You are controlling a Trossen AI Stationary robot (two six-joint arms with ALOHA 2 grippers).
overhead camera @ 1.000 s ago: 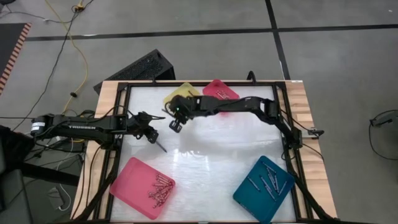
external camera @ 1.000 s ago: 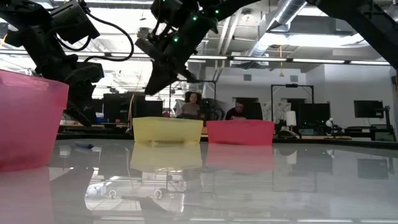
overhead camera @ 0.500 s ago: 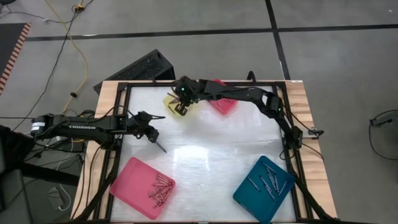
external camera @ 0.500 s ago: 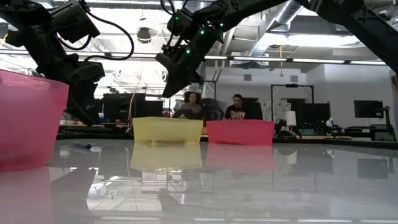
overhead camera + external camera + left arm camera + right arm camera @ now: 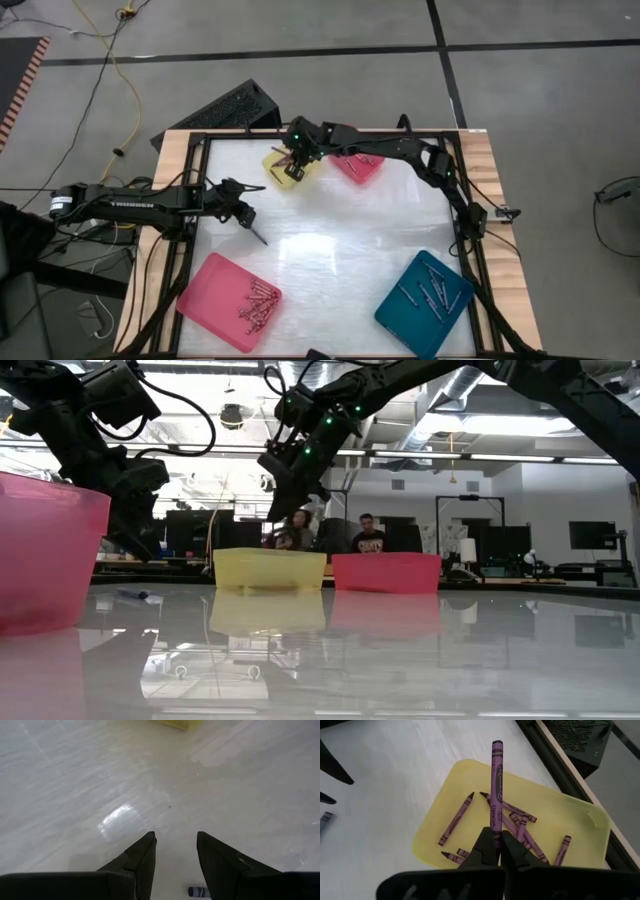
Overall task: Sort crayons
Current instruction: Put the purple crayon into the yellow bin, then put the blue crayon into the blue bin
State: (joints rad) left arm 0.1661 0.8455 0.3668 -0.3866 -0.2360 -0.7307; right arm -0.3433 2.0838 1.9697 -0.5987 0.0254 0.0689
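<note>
My right gripper (image 5: 498, 837) hangs over the yellow tray (image 5: 560, 795), shut on a purple crayon (image 5: 496, 785). Several purple crayons (image 5: 520, 827) lie in that tray, which stands at the table's far edge (image 5: 275, 160). My left gripper (image 5: 175, 840) stands open above the bare table at the left (image 5: 243, 213), with nothing between its fingers. A dark crayon (image 5: 259, 236) lies flat on the table just near of it; its bluish end (image 5: 199, 891) shows beside one finger. My right gripper pinches the purple crayon by one end (image 5: 495, 826) between its two fingertips. The fingers slant downward and lie along the crayon, which sticks out straight ahead of them. The crayon is lifted clear, above the yellow tray.
A pink tray (image 5: 362, 170) stands beside the yellow one at the far edge. A second pink tray (image 5: 215, 285) with red crayons is at the near left, and a teal tray (image 5: 405, 315) with crayons at the near right. The table's middle is bare. People sit in the room behind.
My right gripper, still shut on the purple crayon, has moved a short way toward the far edge and now hangs over the yellow tray. The crayon went with it, clear of the table.
</note>
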